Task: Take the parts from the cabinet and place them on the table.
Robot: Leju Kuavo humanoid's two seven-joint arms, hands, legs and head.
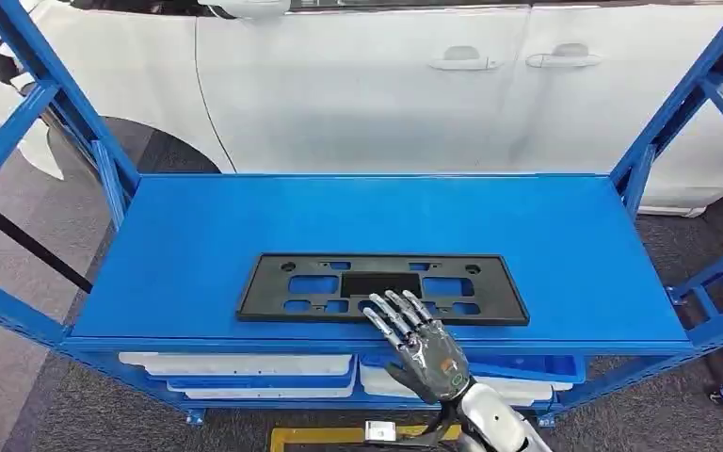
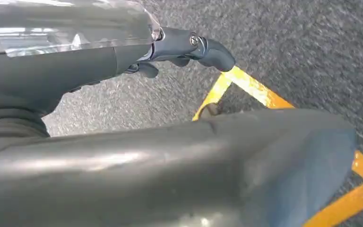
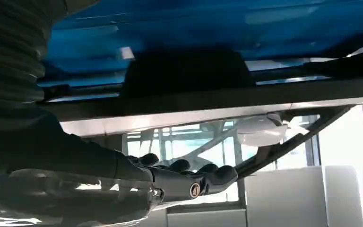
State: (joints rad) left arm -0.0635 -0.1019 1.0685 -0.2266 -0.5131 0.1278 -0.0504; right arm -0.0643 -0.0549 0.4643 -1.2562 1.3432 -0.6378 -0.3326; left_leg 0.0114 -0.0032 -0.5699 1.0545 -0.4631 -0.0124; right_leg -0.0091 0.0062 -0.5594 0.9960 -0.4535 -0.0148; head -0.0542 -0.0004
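A black licence-plate bracket [image 1: 382, 287] lies flat on the blue table [image 1: 188, 235], apparently just delivered, the right hand [image 1: 421, 347] spread empty over its near edge; white parts [image 1: 235, 363] wait below.

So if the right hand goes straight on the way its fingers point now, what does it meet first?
The black plastic plate on the blue shelf. The right hand has its fingertips already over the plate's near edge; whether they touch is unclear.
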